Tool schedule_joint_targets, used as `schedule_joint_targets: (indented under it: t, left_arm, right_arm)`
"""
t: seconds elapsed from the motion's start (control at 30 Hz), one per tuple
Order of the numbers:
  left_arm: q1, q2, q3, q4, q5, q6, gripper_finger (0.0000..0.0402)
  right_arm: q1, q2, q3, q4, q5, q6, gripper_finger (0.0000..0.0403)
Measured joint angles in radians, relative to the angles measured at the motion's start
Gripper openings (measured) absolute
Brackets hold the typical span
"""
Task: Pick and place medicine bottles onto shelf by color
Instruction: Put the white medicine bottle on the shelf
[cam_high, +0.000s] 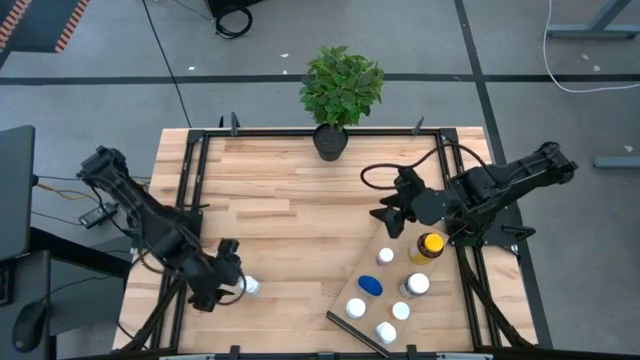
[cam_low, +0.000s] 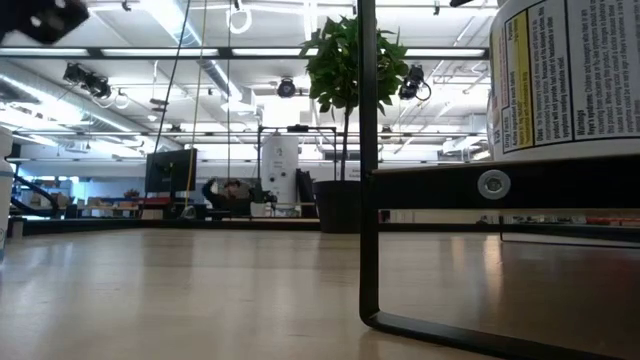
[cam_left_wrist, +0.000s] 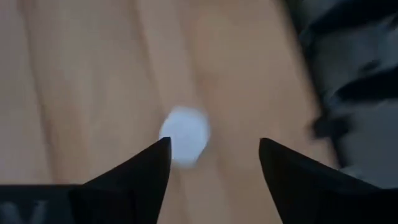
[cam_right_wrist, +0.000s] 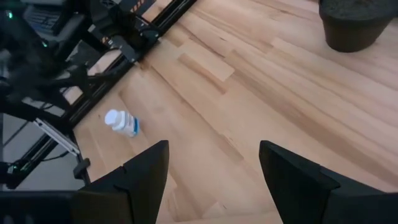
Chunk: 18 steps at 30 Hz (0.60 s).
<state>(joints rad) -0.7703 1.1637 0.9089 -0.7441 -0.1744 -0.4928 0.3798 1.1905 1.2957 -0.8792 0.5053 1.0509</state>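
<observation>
- One white medicine bottle (cam_high: 249, 286) lay on its side on the table (cam_high: 290, 230) near the left front corner, well apart from the shelf (cam_high: 345, 300); it was the only bottle off the board, so it looked to be the one left to place.
- The left gripper (cam_high: 232, 283) hung just beside and above that bottle, jaws parted and holding nothing; its wrist view showed the white cap between the fingers (cam_left_wrist: 134, 180), a pose that suits a grasp from above.
- On the shelf at the right front stood the other bottles: white-capped ones (cam_high: 417, 284), a blue-capped one (cam_high: 371, 286), and the amber bottle (cam_high: 428, 247) at the far end, seemingly grouped by colour.
- The right gripper (cam_high: 388, 218) waited above the shelf's far end, jaws apart and empty.
- A potted plant (cam_high: 340, 95) stood at the table's far edge, clear of the work.
</observation>
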Motion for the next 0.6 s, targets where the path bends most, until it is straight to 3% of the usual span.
schedule_joint_targets:
  t: [0.13, 0.3, 0.6]
  left_arm:
    - [0.0, 0.067, 0.0, -0.115, -0.006, -0.023, 0.0279]
    - [0.002, 0.117, 0.0, -0.029, 0.012, 0.006, 0.0306]
    - [0.049, 0.213, 0.0, -0.003, 0.042, 0.034, 0.0306]
  right_arm:
    - [0.002, 0.008, 0.0, 0.0, 0.0, 0.021, 0.0258]
    - [0.002, 0.017, 0.0, -0.001, -0.005, 0.016, 0.0258]
    - [0.003, 0.018, 0.0, -0.001, -0.008, -0.026, 0.0258]
